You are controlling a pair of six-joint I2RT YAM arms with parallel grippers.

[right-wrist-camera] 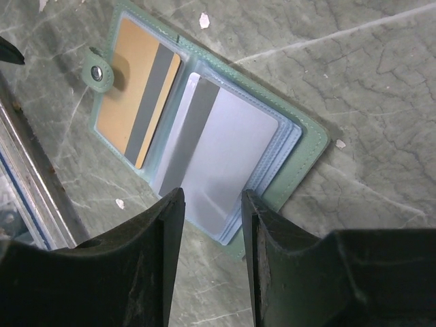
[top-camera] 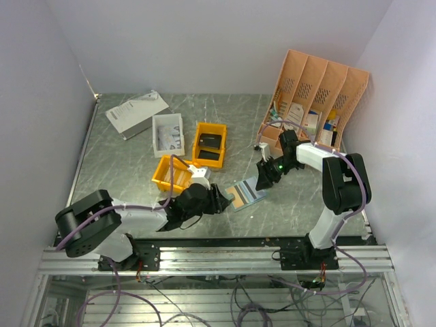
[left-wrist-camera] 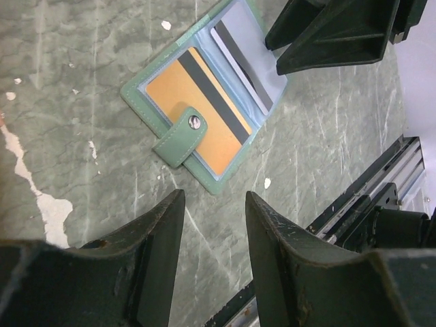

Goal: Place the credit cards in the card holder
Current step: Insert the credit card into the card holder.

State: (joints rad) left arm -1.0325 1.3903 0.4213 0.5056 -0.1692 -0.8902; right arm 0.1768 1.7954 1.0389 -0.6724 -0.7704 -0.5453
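The left hand (left-wrist-camera: 214, 204) hung low over the table (left-wrist-camera: 82, 82) with its fingers spread and nothing between them. It was just short of the nearest corner of the card holder (left-wrist-camera: 178, 142).

The right hand (right-wrist-camera: 211, 204) was likewise spread and empty. Its fingertips (right-wrist-camera: 163, 225) stood over the edge of a silver card (right-wrist-camera: 228, 146) that sat in one of the holder's clear sleeves; whether they touched it could not be told.

The holder lay open and flat on the table between the two hands, near the front edge. Its snap strap was folded over a gold card (left-wrist-camera: 180, 95) with a dark stripe on the other page.

Farther back stood an orange bin (top-camera: 209, 144) and a white bin (top-camera: 167, 133). A peach organiser (top-camera: 317, 92) stood at the right rear.
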